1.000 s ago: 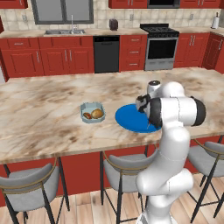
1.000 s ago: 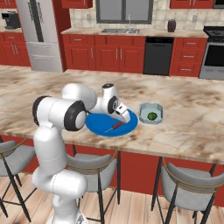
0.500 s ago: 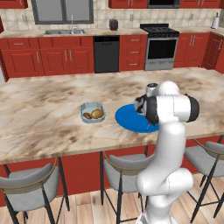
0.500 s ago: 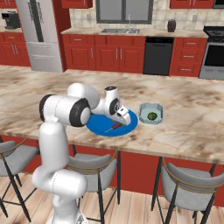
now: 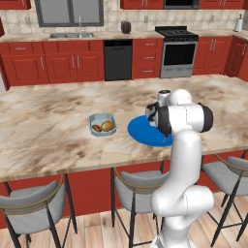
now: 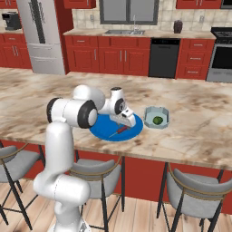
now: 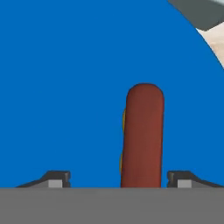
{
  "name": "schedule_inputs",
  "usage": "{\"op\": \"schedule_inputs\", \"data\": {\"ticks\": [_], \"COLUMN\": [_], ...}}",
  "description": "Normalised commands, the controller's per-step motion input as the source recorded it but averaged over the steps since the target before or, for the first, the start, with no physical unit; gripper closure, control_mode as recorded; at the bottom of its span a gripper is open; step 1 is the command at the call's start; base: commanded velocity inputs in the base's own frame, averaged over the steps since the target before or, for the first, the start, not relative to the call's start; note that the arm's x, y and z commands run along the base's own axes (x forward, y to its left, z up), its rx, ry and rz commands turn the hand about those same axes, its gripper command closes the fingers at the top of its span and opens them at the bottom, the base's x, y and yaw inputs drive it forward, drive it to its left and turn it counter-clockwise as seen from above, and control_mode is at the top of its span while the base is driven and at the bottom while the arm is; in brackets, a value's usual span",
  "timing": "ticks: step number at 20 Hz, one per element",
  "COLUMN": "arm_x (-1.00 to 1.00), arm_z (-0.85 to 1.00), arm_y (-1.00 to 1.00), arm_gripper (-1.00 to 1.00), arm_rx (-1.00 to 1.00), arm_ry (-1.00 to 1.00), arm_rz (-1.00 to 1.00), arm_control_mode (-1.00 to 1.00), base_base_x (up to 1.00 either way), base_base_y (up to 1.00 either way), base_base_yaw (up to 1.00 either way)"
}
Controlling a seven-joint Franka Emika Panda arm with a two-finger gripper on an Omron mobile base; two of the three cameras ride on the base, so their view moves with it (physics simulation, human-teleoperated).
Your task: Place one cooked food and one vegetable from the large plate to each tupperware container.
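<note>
Lowered since a second ago, the gripper (image 6: 127, 121) now sits right down over the large plate (image 6: 102, 131), where earlier it hung a little higher above the blue surface; the plate and both tubs have kept their places on the marble counter (image 6: 199, 136)

From the hand view, the fingertips (image 7: 56, 178) stand spread at about 7 and 5 o'clock with a dark red sausage (image 7: 142, 135) lying between them, its rounded end pointing toward 12. Neither pad touches the sausage, so the claw is released and grasps nothing. Blue plate (image 7: 65, 87) lies all around the sausage, with a sliver of counter at 2 o'clock.

From the right base view, one tupperware container (image 6: 157, 117) sits just beside the plate at its 3 o'clock and holds a small green vegetable (image 6: 157, 120). A thin red-handled item (image 6: 118, 132) lies on the plate near its front edge; what it is I cannot tell.

From the left base view, the other tupperware container (image 5: 102, 124) rests at the plate's (image 5: 143, 133) 9 o'clock, apart from it, holding brown cooked food (image 5: 107, 126)
</note>
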Motion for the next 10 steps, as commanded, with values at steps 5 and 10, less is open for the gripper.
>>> {"op": "schedule_inputs", "data": {"ticks": [5, 10], "arm_x": [0.00, -0.07], "arm_z": [-0.11, -0.06], "arm_y": [0.00, 0.00], "arm_gripper": [1.00, 1.00], "arm_rx": [0.02, 0.04], "arm_ry": [0.00, -0.01], "arm_rz": [0.00, 0.00], "arm_control_mode": [-1.00, -1.00], "base_base_x": [0.00, 0.00], "base_base_y": [0.00, 0.00], "base_base_yaw": [0.00, 0.00]}}
